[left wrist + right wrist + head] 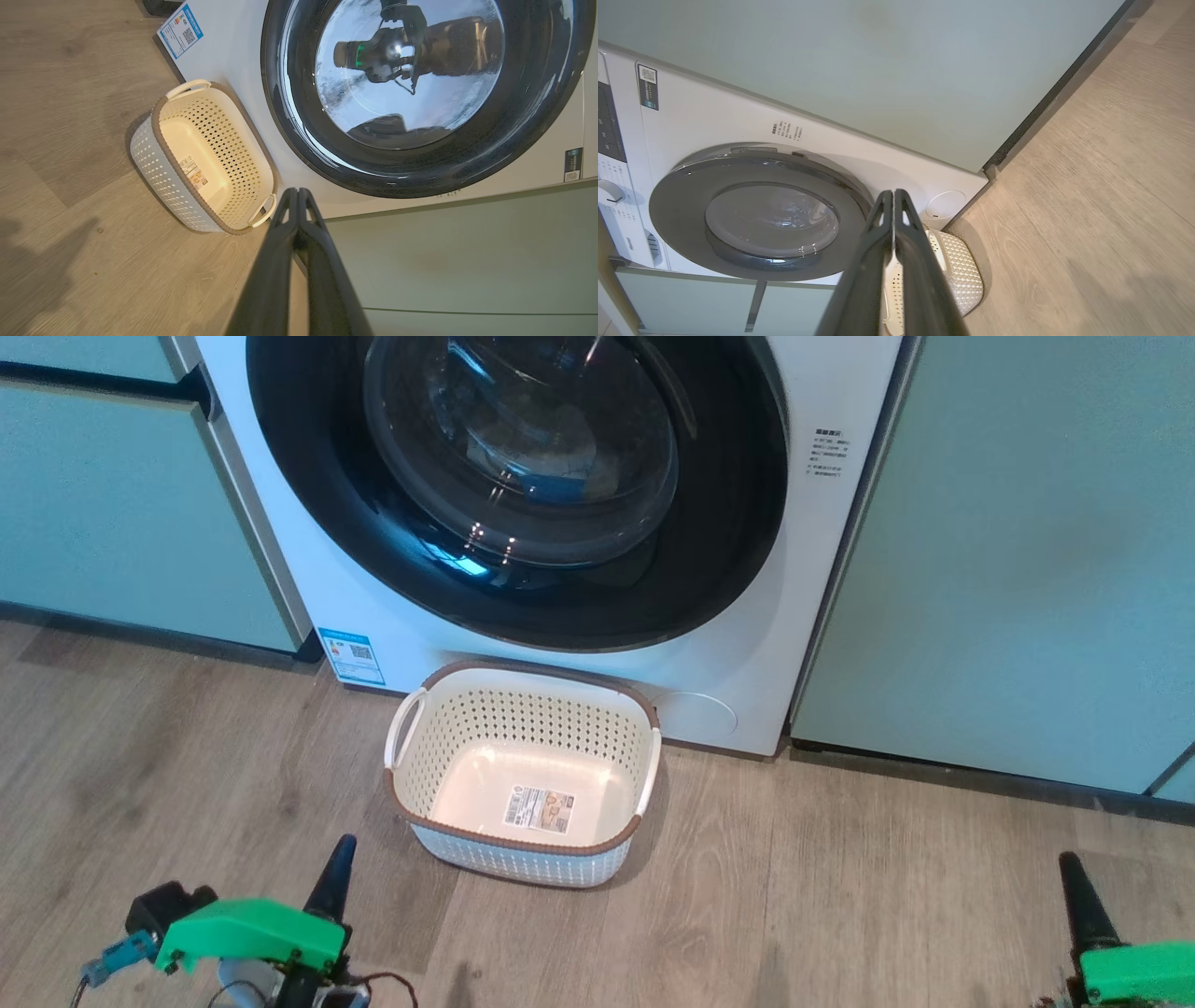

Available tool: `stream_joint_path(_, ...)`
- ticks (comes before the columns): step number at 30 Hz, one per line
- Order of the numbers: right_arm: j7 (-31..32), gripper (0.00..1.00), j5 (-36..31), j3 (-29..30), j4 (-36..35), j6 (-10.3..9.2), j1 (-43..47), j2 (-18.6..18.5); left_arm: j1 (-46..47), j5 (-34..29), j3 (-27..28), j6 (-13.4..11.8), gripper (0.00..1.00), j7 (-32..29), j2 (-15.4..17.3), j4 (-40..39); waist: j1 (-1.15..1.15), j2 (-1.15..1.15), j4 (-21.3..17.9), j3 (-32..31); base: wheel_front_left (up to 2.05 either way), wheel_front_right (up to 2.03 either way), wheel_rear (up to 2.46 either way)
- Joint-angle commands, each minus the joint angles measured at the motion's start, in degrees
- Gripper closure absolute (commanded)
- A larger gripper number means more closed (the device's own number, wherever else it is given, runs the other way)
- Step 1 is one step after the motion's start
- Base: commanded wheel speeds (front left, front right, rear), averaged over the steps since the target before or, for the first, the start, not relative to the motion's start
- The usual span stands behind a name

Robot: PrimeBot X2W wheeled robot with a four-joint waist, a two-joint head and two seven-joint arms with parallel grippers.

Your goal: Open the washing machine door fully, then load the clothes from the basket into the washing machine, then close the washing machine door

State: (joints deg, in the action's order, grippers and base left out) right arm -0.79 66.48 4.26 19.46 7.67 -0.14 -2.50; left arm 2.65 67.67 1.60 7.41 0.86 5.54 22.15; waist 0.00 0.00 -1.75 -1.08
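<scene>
black door (pixel 523 457) shut, cream basket (pixel 523 721) upright

The way into the washing machine (pixel 747 649) is barred by its closed door (pixel 518 485), the spot just below is occupied by the basket (pixel 523 846), and open floor (pixel 840 896) is left on both sides, bounded by cabinets (pixel 1008 569).
</scene>
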Motion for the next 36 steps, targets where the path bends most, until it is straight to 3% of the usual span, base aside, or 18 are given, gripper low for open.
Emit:
stream_joint_path(1,0.46,1.0,1.84,-0.21,-2.51,-0.12,-3.59,-0.32,3.27,1.64,1.69,0.06,1.0,-0.56,0.28,-2.39,0.0,0.0,0.07,0.05,0.0,0.0,0.0)
stream_joint_path(36,6.17,1.0,21.82,1.86,-4.97,-0.18,-5.65,-0.37,3.5,20.78,4.41,0.07,1.0,-6.26,-2.19,-7.19,0.0,0.0,1.48,1.06,0.0,0.0,0.0)
